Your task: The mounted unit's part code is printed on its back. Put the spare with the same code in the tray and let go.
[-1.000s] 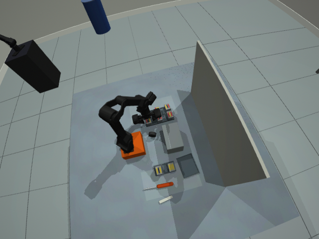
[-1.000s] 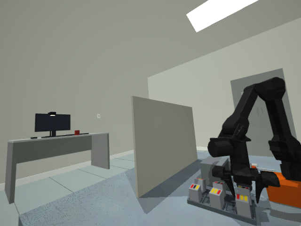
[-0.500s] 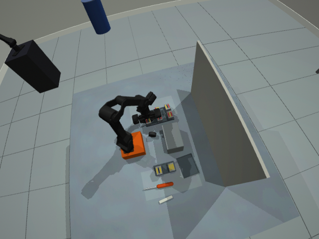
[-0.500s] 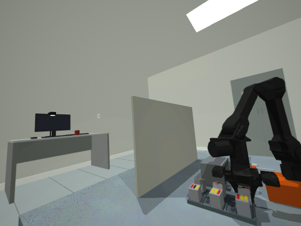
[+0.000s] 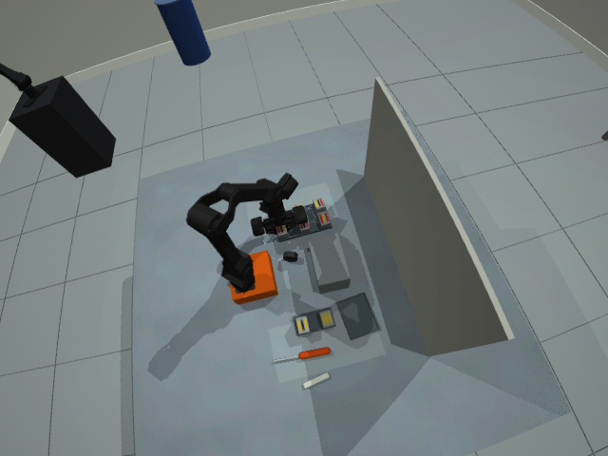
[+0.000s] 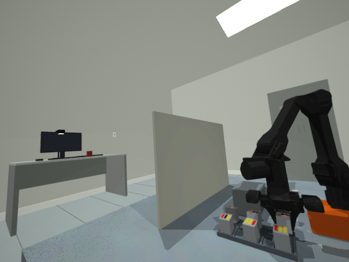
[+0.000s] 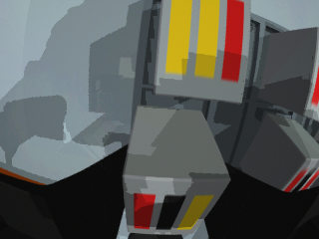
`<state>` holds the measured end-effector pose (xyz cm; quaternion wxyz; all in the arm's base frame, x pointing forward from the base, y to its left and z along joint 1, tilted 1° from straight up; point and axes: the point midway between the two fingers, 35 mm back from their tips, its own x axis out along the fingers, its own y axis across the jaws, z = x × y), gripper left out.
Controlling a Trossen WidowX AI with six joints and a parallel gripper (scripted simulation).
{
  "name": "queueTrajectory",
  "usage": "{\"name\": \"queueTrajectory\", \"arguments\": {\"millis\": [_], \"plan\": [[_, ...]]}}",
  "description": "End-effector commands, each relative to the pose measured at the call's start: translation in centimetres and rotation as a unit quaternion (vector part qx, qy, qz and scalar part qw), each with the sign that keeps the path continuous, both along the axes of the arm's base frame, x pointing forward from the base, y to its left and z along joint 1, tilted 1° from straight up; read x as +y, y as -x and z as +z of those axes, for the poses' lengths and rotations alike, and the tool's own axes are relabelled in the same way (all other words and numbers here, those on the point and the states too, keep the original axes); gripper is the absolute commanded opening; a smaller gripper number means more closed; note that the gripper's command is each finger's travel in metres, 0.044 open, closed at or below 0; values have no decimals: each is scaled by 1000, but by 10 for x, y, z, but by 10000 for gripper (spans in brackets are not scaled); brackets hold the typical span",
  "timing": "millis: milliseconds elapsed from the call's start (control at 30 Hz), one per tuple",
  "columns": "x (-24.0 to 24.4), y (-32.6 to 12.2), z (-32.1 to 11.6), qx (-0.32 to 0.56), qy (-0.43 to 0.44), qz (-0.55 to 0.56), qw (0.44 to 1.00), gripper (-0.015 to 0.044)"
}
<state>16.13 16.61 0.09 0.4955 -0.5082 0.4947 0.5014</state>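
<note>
My gripper [image 5: 282, 226] [image 6: 283, 221] [image 7: 163, 154] is shut on a grey spare [image 5: 282, 229] [image 6: 283, 218] [image 7: 174, 144] with red, black and yellow stripes, upright at the rack's corner nearest the arm. Whether its base is clear of the rack [image 5: 313, 218] [image 6: 236, 239] is hidden. A spare with two yellow stripes and one red [image 7: 204, 50] stands beside it in the wrist view. Several other striped spares stand in the rack. A flat dark tray [image 5: 358, 324] lies empty. No mounted unit's back code can be made out.
A grey block [image 5: 330, 265] [image 6: 245, 197] stands between rack and tray. A two-slot holder with yellow-marked pieces [image 5: 326, 318], an orange screwdriver [image 5: 314, 352] and a white bar [image 5: 315, 380] lie near the tray. A tall panel [image 5: 422, 225] [image 6: 191, 169] stands beyond. A black round piece [image 5: 290, 256] lies by the orange base.
</note>
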Motion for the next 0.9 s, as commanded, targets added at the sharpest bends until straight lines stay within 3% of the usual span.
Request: {"name": "queueTrajectory", "arguments": {"millis": [0,233,600,867], "plan": [[4,-3,26,-7,-5,0,1000,0],[1,0,69,-8,-4,0,1000,0],[1,1,68,-4,-4,2,1000,0],[-3,-1,108,-6,-4,1,1000,0]]}}
